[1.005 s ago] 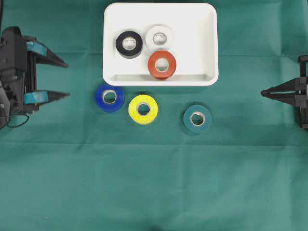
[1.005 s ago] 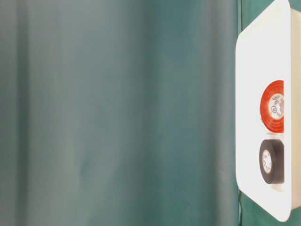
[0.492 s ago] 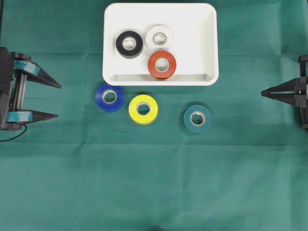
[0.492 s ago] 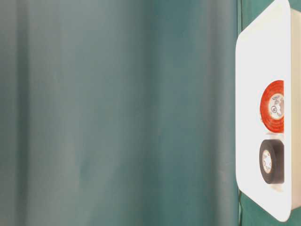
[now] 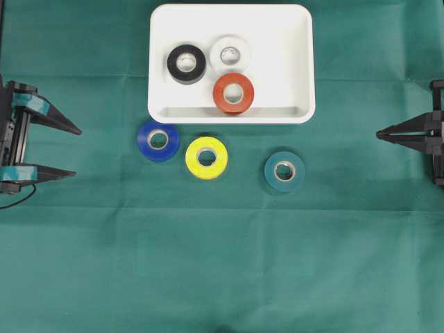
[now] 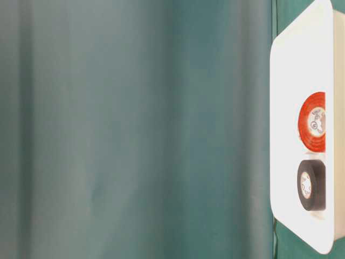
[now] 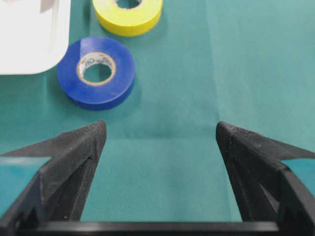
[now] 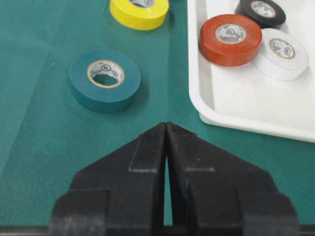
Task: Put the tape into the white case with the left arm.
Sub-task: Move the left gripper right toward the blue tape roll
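You have a shallow, glossy white case (image 5: 300,41) with rounded corners, its long axis running left-right in the overhead view, holding black (image 5: 186,64), white (image 5: 230,52) and red (image 5: 233,93) rolls lying flat. Blue tape (image 5: 158,140), yellow tape (image 5: 207,157) and teal tape (image 5: 284,171) lie flat, holes up, on the woven green tabletop (image 5: 222,263) below its near rim. Your left gripper (image 5: 73,151) sits at the left edge, jaws wide apart, empty; the right gripper (image 5: 379,134) has jaws together.

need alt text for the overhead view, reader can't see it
Overhead view of a green cloth: a white case at top centre holds black, white and red tape rolls. Blue, yellow and teal rolls lie on the cloth below it. The left gripper is open at the left edge; the right gripper is shut at the right.
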You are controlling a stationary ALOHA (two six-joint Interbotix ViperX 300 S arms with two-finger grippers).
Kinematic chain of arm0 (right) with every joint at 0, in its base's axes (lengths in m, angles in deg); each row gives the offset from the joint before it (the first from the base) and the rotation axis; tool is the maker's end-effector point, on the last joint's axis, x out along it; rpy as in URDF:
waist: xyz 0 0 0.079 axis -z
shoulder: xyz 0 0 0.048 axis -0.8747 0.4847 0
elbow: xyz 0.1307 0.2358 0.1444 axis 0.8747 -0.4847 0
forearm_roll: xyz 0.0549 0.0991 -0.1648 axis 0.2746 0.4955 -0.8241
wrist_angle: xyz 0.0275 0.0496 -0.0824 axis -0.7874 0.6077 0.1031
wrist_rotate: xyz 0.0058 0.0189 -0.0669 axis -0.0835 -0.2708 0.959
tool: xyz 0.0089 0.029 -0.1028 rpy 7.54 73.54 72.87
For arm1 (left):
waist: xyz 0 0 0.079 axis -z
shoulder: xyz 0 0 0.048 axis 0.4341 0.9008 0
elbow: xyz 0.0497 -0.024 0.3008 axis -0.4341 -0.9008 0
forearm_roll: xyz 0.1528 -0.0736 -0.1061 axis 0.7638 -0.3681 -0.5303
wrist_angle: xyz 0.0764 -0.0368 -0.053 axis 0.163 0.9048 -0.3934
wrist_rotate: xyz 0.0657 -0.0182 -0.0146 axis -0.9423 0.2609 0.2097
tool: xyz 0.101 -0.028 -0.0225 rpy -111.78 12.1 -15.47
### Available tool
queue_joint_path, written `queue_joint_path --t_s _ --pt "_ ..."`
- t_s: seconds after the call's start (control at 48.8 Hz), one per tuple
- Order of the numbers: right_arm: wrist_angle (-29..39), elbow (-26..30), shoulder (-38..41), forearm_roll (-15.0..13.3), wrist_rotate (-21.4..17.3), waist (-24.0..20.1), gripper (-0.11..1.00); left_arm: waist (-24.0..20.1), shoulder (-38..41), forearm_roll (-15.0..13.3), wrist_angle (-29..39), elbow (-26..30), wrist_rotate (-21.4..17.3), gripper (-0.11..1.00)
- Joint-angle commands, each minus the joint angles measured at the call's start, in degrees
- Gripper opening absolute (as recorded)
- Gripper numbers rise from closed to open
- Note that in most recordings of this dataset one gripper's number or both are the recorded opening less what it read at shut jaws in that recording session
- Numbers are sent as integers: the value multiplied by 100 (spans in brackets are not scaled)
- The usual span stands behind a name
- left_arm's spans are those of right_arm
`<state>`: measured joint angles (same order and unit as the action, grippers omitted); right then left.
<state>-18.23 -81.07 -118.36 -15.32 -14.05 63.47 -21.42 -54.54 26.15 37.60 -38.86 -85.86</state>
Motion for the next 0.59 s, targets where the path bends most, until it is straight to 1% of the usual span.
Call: queue_joint_path --t_s 0.0,0.185,0.39,0.472,0.574 --pt "-53 62 44 -9 -9 0 -9 18 158 9 -149 88 -9 94" --pt "-53 62 44 0 -9 9 -9 18 729 18 -562 281 -97 94" --pt "-53 62 35 -9 -9 0 -10 -18 1582 18 -809 615 -475 94" --pt "-62 62 44 -9 -9 9 -9 -79 1854 18 -914 747 -545 94" --pt "-53 62 35 -9 -9 9 -9 -176 2171 18 -1028 914 -545 94"
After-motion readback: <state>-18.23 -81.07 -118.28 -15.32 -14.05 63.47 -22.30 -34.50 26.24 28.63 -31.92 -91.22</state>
